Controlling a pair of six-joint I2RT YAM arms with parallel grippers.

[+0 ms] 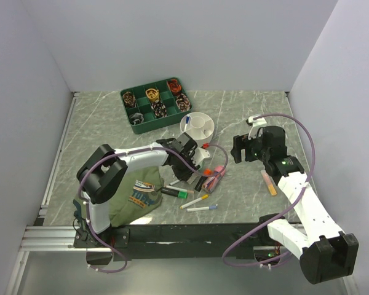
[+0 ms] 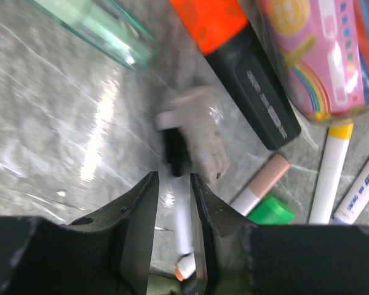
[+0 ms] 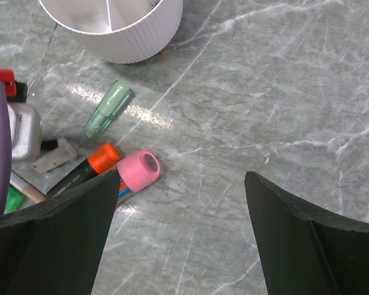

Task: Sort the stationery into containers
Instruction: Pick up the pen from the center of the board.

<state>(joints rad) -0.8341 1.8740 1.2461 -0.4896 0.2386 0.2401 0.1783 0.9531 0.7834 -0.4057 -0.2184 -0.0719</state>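
Well, we found the left pincer (image 2: 173,177) low over the scatter of pens and markers (image 1: 194,201), its two dark fingers standing only a narrow slot apart. In that slot lay a slim white pen. Its long axis ran straight along the slot toward the wrist, not across the fingers. We could not tell whether the fingers pinched it or merely straddled it. The round white ribbed plastic cup (image 1: 197,126) stood just beyond this pincer and slightly to its right in the overhead view, near but apart, so we judged the left arm the better placed for the carry. The right pincer (image 3: 181,178) hung with its fingers spread wide and nothing between them. The cup was ahead and to its left, and a pale green translucent marker (image 3: 107,110) lay nearer on that side. Right at the left fingertips, a blurred grey lump (image 2: 202,138) with a black piece beside it masked the pen's far end, and we could not identify either. From above, the arm hid the pen only partly.
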